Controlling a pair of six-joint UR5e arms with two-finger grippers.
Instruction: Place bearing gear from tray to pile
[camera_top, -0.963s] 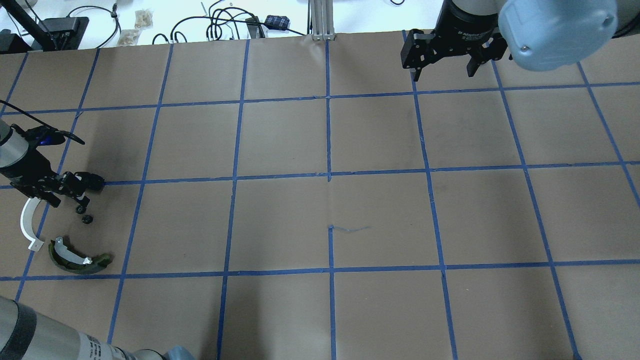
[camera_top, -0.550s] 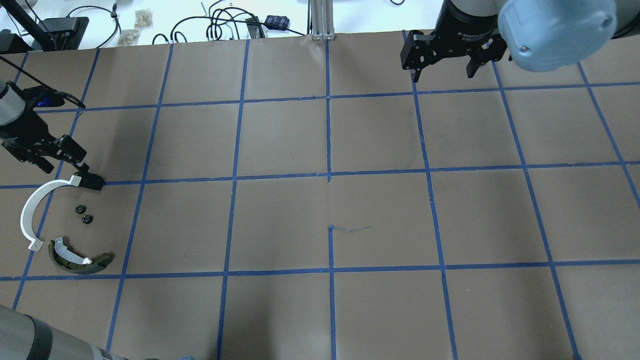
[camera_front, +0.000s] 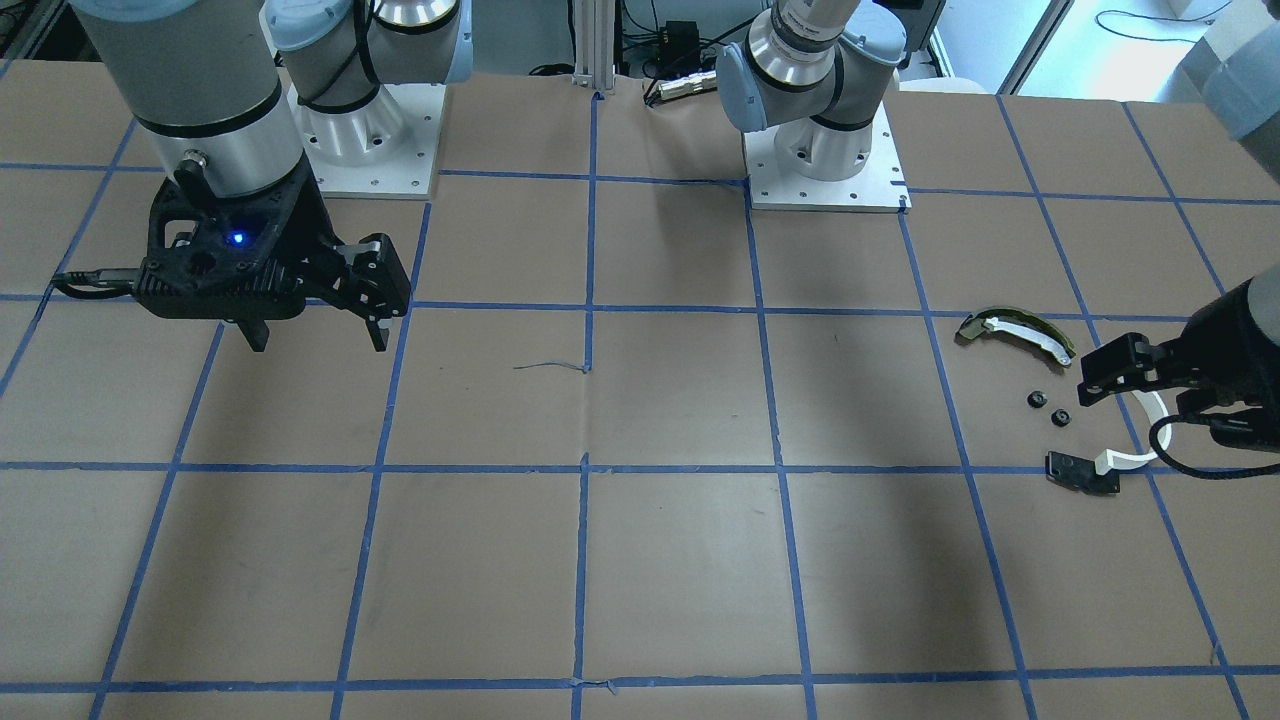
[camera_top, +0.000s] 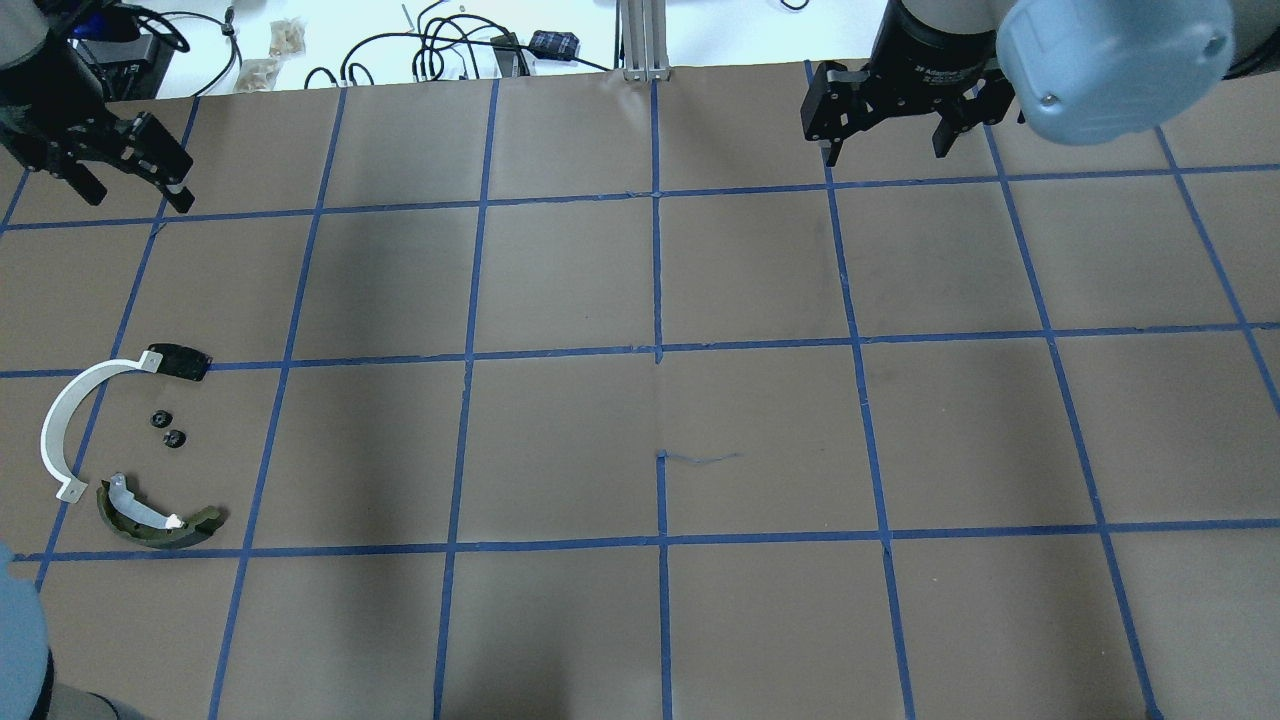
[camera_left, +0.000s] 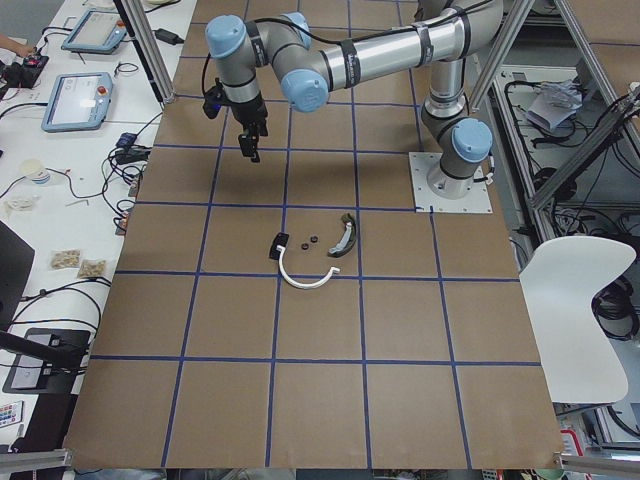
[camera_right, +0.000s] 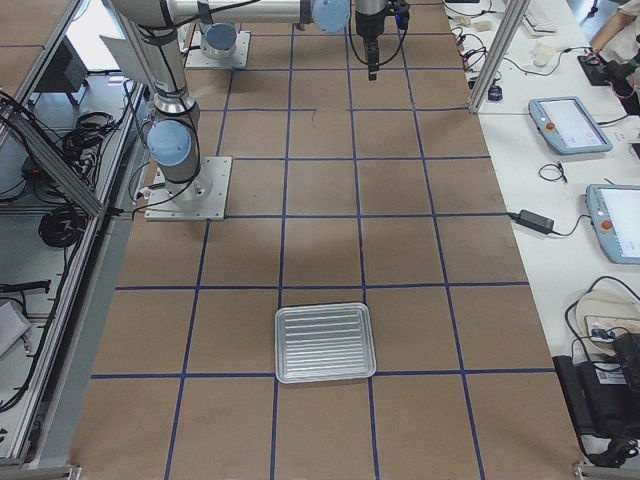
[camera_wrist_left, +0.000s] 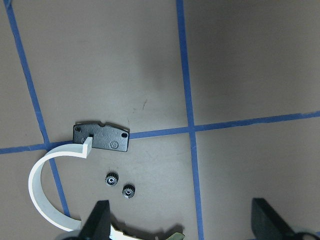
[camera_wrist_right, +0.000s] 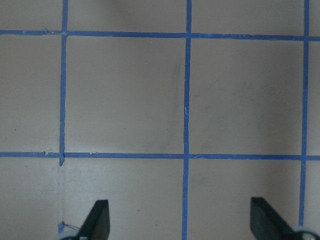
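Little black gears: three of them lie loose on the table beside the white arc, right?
Not three. Two little black gears lie loose on the table beside the white arc; the left wrist view shows it plainly.

At the tabletop's (camera_top: 640, 420) left end, the bracket (camera_top: 180, 361) touches the far tip of the half-ring arc (camera_top: 48, 435). Two gears (camera_top: 158, 418) lie side by side within its curve, and the curved piece (camera_top: 145, 532) lies nearer the robot. The tray (camera_right: 324, 343) sits well apart, at the right end.
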